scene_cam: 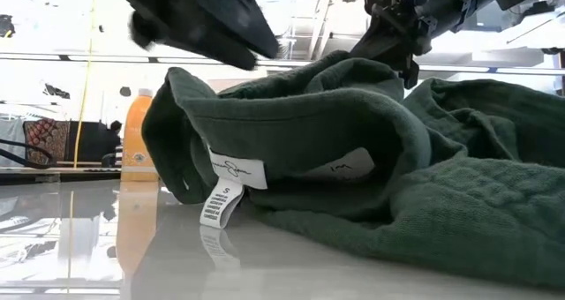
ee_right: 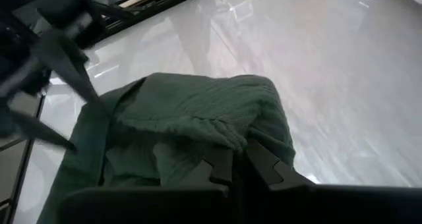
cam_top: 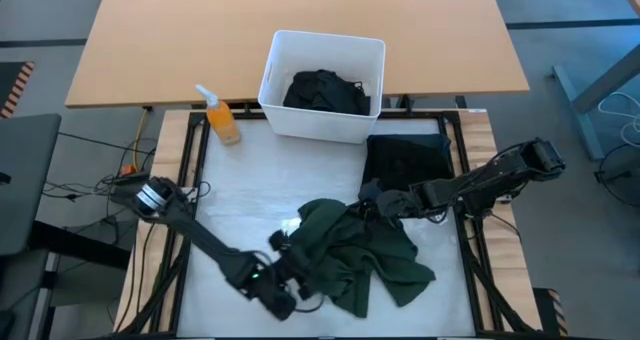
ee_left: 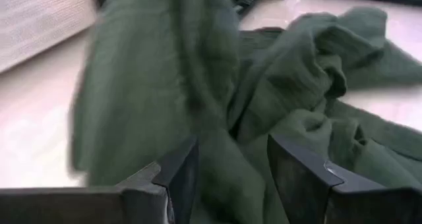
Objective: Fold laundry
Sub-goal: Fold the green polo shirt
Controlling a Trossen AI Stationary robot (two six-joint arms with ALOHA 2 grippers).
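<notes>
A dark green garment (cam_top: 360, 245) lies crumpled mid-table; in the low view its collar with a white label (scene_cam: 234, 172) stands raised. My left gripper (cam_top: 290, 285) is at its near left edge, part open above it (ee_left: 224, 165). My right gripper (cam_top: 372, 202) is at its far right edge, shut on the cloth (ee_right: 241, 161). A folded black garment (cam_top: 405, 160) lies flat behind the right gripper. More black cloth (cam_top: 325, 90) sits in the white bin (cam_top: 325, 130). My left gripper is above the green garment's near left part (ee_left: 221, 184), with nothing held between its two fingers (ee_left: 178, 178). It comes slanting down from the table's near left. The cloth lies below the gripper. My right gripper pinches a fold of the green garment's far right edge (ee_right: 224, 135) between its shut fingers (ee_right: 264, 165), slanting down from the table's right. The held fold is lifted off the table and drapes over the fingertips; the rest sags to the table.
An orange spray bottle (cam_top: 222, 120) stands at the far left beside the bin. Bare white tabletop (cam_top: 260, 200) lies left of the green garment, and a wooden table (cam_top: 300, 20) stands beyond the bin.
</notes>
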